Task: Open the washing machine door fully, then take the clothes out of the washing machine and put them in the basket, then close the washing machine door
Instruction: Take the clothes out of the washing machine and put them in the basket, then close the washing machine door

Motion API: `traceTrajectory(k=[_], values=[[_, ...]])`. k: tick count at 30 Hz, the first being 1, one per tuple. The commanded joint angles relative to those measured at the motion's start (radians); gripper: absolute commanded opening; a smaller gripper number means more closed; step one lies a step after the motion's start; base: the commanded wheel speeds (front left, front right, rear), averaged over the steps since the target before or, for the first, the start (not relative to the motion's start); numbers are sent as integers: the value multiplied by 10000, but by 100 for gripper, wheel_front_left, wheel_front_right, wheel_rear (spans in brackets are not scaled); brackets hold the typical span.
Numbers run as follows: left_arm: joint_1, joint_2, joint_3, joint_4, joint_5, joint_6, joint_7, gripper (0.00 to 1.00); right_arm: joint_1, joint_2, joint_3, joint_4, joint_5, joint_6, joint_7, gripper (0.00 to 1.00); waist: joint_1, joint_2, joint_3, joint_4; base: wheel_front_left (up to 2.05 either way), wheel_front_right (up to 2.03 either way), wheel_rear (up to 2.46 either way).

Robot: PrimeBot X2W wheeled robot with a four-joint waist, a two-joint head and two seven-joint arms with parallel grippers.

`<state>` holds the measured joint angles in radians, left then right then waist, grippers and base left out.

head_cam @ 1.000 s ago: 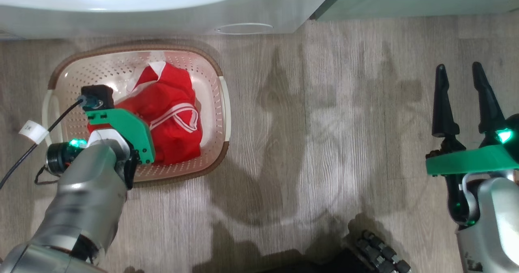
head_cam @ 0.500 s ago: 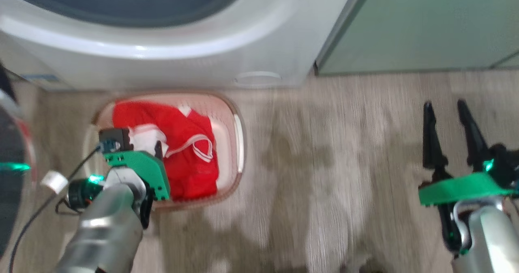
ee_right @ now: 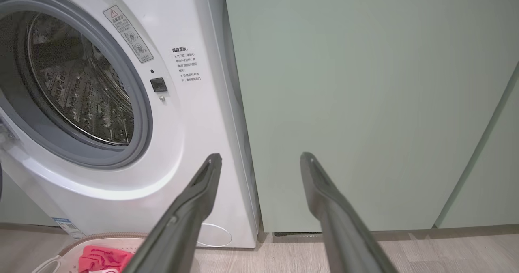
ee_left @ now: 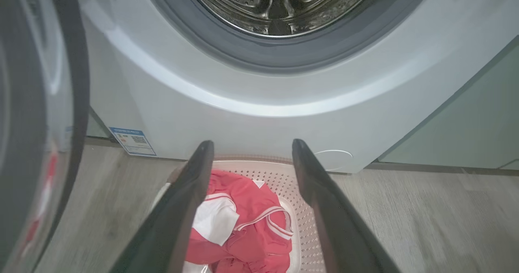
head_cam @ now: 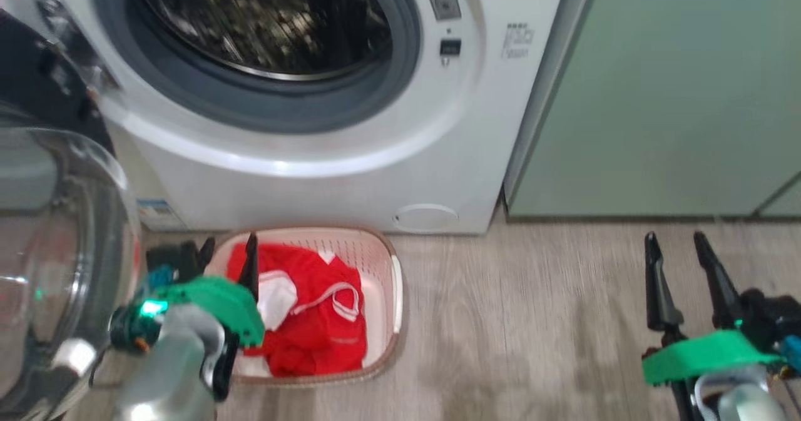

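Clothes [head_cam: 313, 308] lie in basket [head_cam: 395, 283] on the floor, just in front of washing machine [head_cam: 375, 177]; washing machine door [head_cam: 56, 252] stands open at left. Left claw [ee_left: 252, 143] apart, above basket, holding nothing. Right claw [head_cam: 674, 238] apart, well off to the right.

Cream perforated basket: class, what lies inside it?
A crumpled bright red garment with white trim lies in the cream perforated plastic basket; anything beneath the fabric is hidden.
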<state>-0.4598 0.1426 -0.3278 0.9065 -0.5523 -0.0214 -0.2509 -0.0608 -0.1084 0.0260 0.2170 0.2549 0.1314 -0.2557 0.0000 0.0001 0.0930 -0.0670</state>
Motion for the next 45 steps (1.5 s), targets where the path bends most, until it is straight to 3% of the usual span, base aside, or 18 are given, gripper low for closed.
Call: traceTrajectory(k=[1, 10, 17, 29, 45], values=[[102, 356, 562, -587, 240, 93, -106, 100, 62, -37, 187, -332, -11, -7, -61, 100, 0, -1, -501, 172, 0, 0, 0], [2240, 224, 2618, -3468, 1508, -176, -107, 100, 489, 141, -53, -472, -67, -7, -61, 100, 0, -1, -1126, 223, 0, 0, 0], [3357, -84, 3726, -4763, 2375, -523, -108, 100, 737, 249, -356, -524, -119, -7, -61, 100, 0, -1, -1453, 198, 0, 0, 0], [3704, -385, 4452, -4900, 2907, -901, -108, 100, 844, 325, -411, -533, -156, -7, -61, 100, 0, -1, -1626, 272, 0, 0, 0], [3645, -516, 4848, -4613, 3336, -1067, -108, 100, 746, 186, -316, -537, -259, -7, -61, 100, 0, -1, -1619, 294, 0, 0, 0]])
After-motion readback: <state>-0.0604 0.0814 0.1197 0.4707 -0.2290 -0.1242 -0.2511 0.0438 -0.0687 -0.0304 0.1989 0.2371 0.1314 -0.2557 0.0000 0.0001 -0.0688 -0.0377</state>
